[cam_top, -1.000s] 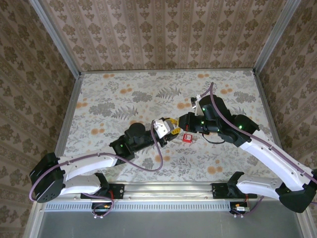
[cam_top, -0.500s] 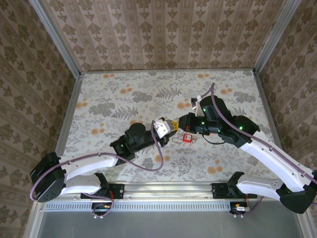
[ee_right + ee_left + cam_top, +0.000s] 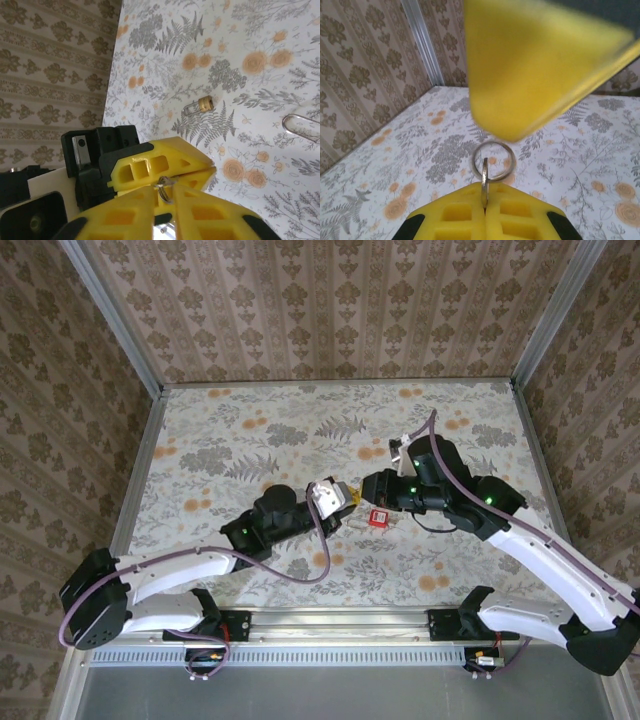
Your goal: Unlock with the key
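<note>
Surface: the desk [image 3: 220, 430] carries a pale covering printed with grey ferns and orange flowers. Patterned brown damask wallpaper [image 3: 330, 300] encloses it on the left, far and right sides, and aluminium posts [image 3: 110, 315] stand at the two far corners.

Position: both arms reach inward and their tips meet slightly right of the desk centre.

Task thing: the key [image 3: 484, 172] appears in the left wrist view as a thin silver blade seen edge-on. A silver ring [image 3: 493, 144] passes through its upper end. The red padlock [image 3: 378, 517], small and square, shows in the top view just near and right of the meeting point (whether it hangs or lies on the desk cannot be told).

Left pincer [image 3: 485, 192]: the yellow fingers are closed, with the key blade clamped in the seam between them.

Right pincer [image 3: 165, 192]: the yellow fingertips stand slightly apart at the ring. They do not pinch it.

Other items: a brass padlock [image 3: 201, 105] with a silver shackle lies on its side on the desk, apart from both pincers. A long silver shackle lies flat nearby.
</note>
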`<state>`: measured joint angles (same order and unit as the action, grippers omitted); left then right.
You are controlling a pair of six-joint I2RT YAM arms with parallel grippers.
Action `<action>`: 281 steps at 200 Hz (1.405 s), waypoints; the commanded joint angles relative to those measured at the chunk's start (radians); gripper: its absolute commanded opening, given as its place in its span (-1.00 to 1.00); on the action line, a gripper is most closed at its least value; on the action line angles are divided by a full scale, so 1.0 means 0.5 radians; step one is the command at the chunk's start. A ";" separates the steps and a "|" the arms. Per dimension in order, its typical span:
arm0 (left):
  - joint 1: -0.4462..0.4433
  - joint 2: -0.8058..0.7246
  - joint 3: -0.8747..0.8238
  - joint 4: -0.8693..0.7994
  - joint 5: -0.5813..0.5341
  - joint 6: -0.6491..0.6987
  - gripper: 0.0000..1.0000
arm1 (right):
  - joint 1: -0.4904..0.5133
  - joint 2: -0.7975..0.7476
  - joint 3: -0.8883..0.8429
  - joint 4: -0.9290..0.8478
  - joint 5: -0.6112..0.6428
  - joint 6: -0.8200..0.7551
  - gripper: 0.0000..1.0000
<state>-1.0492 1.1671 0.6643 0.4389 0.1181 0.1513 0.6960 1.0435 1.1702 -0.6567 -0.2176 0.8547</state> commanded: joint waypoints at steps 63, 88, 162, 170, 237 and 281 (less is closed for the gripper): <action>0.351 0.012 0.577 -1.316 0.915 0.011 -1.00 | -0.275 -0.294 -0.651 1.035 -0.724 -0.869 -0.39; 0.387 0.070 0.649 -1.402 1.121 -0.021 -1.00 | -0.284 -0.237 -0.685 1.161 -0.765 -0.921 -0.42; 0.442 0.171 0.774 -1.588 1.297 -0.002 -1.00 | -0.284 -0.108 -0.641 1.128 -1.045 -0.988 -0.28; 0.449 0.172 0.781 -1.600 1.301 0.000 -1.00 | -0.284 -0.098 -0.649 1.132 -1.061 -0.991 -0.29; 0.473 0.204 0.790 -1.591 1.380 -0.026 -1.00 | -0.276 -0.053 -0.673 1.204 -1.159 -0.955 -0.43; 0.488 0.227 0.786 -1.533 1.459 -0.070 -1.00 | -0.268 -0.017 -0.658 1.159 -1.178 -0.996 -0.43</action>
<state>-0.8181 1.2751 1.0283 -0.3450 0.7906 0.1425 0.5575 1.0237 0.8276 -0.0921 -0.7723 0.3870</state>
